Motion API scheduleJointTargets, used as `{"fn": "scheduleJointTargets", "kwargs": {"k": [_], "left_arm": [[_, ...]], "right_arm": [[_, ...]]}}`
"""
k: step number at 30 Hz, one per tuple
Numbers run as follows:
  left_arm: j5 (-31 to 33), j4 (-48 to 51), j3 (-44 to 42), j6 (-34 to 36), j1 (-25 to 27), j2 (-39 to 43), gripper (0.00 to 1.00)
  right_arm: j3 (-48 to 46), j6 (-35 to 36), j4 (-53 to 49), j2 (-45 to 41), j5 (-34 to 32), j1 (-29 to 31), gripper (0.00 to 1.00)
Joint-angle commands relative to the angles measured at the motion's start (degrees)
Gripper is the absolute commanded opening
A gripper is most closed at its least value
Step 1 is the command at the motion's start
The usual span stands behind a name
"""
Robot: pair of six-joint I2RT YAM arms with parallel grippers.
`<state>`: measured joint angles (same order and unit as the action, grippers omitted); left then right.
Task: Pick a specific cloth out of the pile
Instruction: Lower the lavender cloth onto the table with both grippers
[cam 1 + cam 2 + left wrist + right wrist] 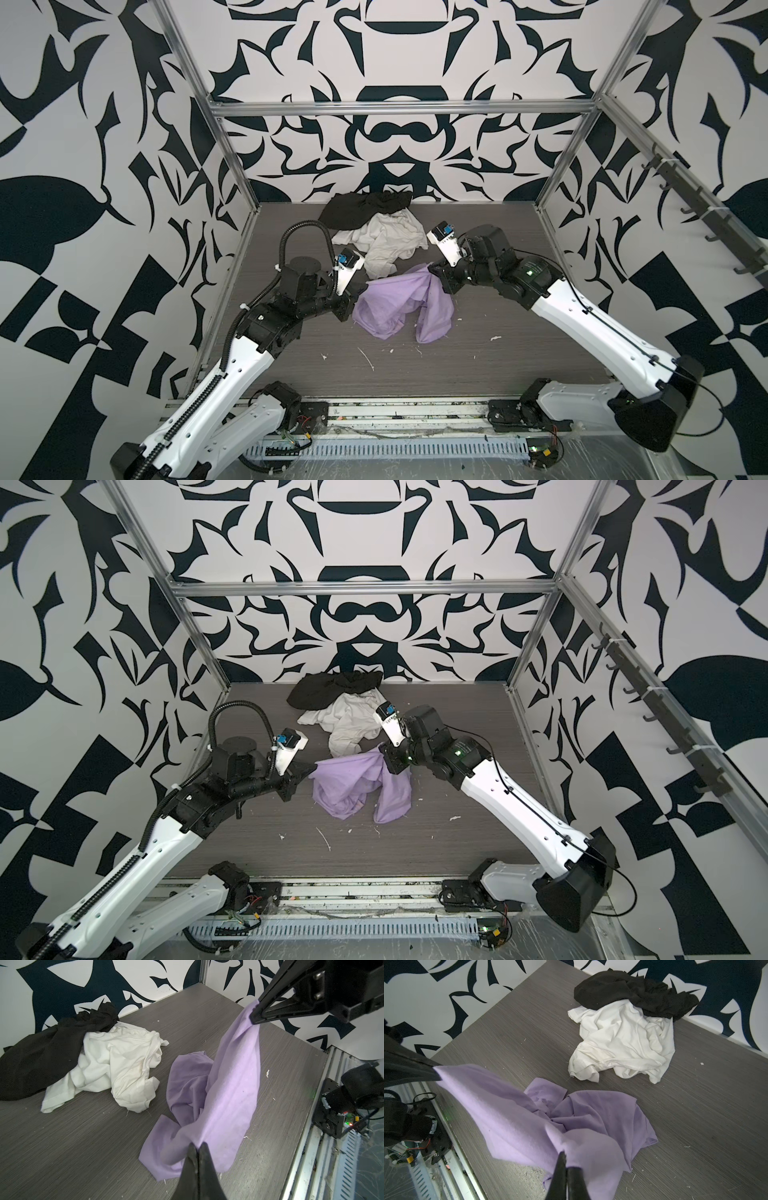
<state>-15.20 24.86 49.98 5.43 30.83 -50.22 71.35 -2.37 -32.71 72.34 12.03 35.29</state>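
Spanning left claw (198,1145) to right claw (254,1015): cloth (232,1088)

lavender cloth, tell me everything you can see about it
The lavender cloth is a soft, matte, wrinkled fabric with a few small dark specks. The left gripper and the right gripper are each shut on a pinch of it, so a band hangs raised between them while the rest sags crumpled onto the grey table. It lies apart from the white cloth and the black cloth.
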Motion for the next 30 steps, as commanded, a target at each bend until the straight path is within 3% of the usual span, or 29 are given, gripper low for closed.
{"fn": "scheduleJointTargets", "kwargs": {"k": [1,15,20,30], "left_arm": [[3.2,-0.6,-1.8,1.8,-0.4,-0.9,0.00],[0.9,-5.5,-5.7,1.4,-0.8,-4.6,0.00],[-1.3,-4.5,-7.9,-0.6,-0.8,-2.5,0.00],[-2.9,-2.8,-10.7,-5.7,-0.8,-1.1,0.00]], "right_arm": [[-0.9,0.7,2.8,0.5,-0.7,-3.4,0.00],[-2.0,0.4,4.7,5.4,2.6,-7.2,0.00],[-3.9,-0.8,0.8,4.1,3.6,-7.1,0.00],[-11.5,-5.0,2.3,1.6,3.9,-3.1,0.00]]}}
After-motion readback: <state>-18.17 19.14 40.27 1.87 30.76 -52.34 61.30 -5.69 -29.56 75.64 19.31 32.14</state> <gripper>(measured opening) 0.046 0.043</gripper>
